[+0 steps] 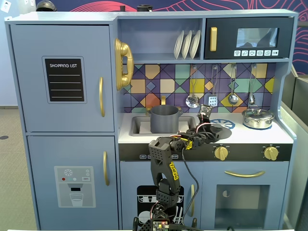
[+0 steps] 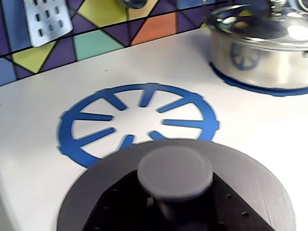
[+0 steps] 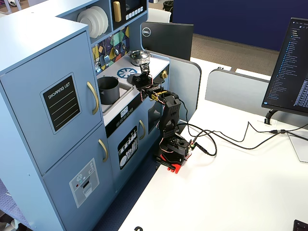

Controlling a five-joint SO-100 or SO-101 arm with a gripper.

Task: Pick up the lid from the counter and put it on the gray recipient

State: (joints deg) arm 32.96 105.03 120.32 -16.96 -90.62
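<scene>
In a fixed view we see the gray pot (image 1: 165, 119) in the sink, center frame; right of it the gripper (image 1: 208, 126) reaches over the counter at the lid (image 1: 217, 130). Finger state: we cannot tell.

Wrist view: lid (image 2: 192, 192) fills bottom center, lying on the white counter (image 2: 38, 159), overlapping the blue burner ring (image 2: 137, 115). Steel pot (image 2: 260, 53) upper right.

In a fixed view, pot (image 3: 109, 90) sits left of center, gripper (image 3: 142, 80) just right.

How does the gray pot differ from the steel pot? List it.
The gray pot is matte dark gray and open-topped; the steel pot is shiny and carries its own lid. The gray pot is taller and sits in the sink; the steel pot is lower and stands on a blue burner ring. Both are round toy pots.
</scene>
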